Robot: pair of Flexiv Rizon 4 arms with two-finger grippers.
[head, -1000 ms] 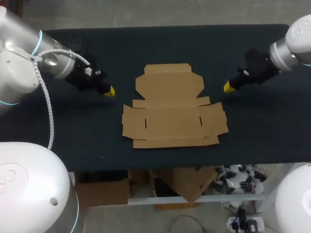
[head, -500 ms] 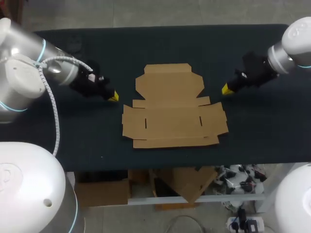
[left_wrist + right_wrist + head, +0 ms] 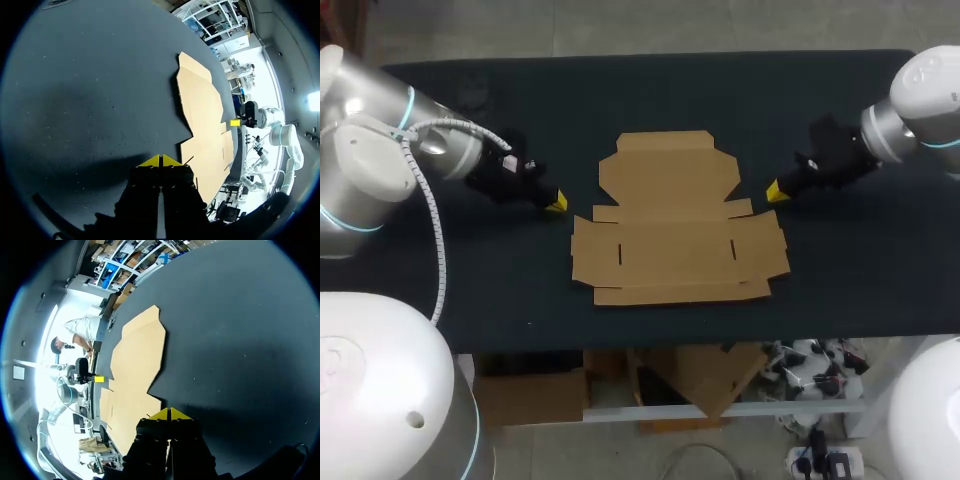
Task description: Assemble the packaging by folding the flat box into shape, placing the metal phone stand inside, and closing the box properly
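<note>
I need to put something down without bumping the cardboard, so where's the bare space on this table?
Bare table runs along the far edge behind the cardboard, and at the near corners, in front of the left gripper and the right gripper. It is tight at the cardboard's two sides, where each gripper sits close by.

Even overhead light — soft shadows.

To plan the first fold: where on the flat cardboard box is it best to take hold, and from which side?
Probably by the outer side flaps. The flat box lies fully flat on the table, so no face can be pinched; only its thin edges offer a grip. Come in low from each side, the left pincer at its left edge and the right pincer at its right edge.
</note>
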